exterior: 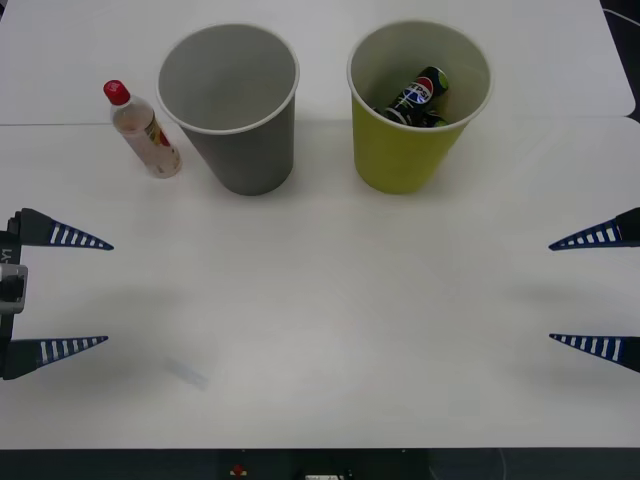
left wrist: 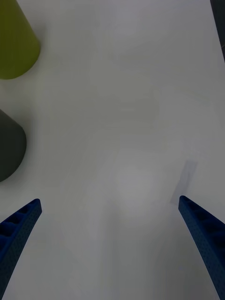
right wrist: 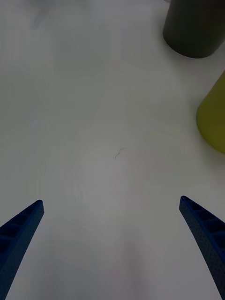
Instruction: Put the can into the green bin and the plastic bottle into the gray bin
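Note:
The black can (exterior: pixel 422 96) with its Pepsi logo lies tilted inside the green bin (exterior: pixel 400 150) at the back right of centre. The gray bin (exterior: pixel 243 150) stands beside it, to its left, with nothing showing inside. Left of the gray bin the plastic bottle (exterior: pixel 143 128) with a red cap stands on the table. My left gripper (exterior: pixel 105 292) is open at the left edge, well in front of the bottle. My right gripper (exterior: pixel 552 292) is open at the right edge. The wrist views show the green bin (right wrist: pixel 214 119) (left wrist: pixel 14 42) and the gray bin (right wrist: pixel 194 26) (left wrist: pixel 9 145) from the side.
The white table (exterior: pixel 330 330) stretches wide between the two grippers. A faint smudge (exterior: pixel 188 373) marks its front left. The table's front edge (exterior: pixel 320 450) runs near the bottom of the front view.

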You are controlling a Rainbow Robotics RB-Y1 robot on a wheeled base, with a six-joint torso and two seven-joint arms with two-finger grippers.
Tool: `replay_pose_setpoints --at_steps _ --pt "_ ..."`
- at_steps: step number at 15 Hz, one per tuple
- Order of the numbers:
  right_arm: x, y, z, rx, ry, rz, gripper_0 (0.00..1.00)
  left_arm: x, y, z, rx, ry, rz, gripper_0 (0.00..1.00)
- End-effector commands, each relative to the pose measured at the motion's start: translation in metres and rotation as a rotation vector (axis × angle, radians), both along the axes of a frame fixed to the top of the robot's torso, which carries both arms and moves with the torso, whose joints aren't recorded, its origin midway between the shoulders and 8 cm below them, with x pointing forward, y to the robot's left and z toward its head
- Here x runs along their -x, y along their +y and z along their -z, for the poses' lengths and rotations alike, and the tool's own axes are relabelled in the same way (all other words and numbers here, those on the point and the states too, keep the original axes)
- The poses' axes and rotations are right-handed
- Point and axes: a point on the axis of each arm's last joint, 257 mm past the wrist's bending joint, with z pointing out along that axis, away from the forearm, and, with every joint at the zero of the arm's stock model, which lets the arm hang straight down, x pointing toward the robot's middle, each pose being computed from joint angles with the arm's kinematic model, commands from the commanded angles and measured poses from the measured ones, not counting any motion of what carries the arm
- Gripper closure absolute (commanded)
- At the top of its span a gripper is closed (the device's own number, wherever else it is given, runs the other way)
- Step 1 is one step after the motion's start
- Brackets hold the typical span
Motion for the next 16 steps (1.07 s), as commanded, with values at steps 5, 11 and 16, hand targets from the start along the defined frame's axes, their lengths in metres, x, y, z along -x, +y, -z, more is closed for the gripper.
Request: replay_pose_setpoints --at_steps 5,11,16 --pt "0.000 0.000 0.000 0.000 0.000 0.000 0.00 -0.002 0.000 -0.006 0.052 -0.003 -0.031 0.00" --pt "0.000 0.000 0.000 0.000 0.000 0.000 0.00 -0.004 -0.001 -0.002 0.136 0.022 -0.121 0.00" --pt "0.000 0.000 0.000 0.000 0.000 0.000 0.00 -0.014 -0.009 0.010 0.312 0.069 -0.294 0.00"
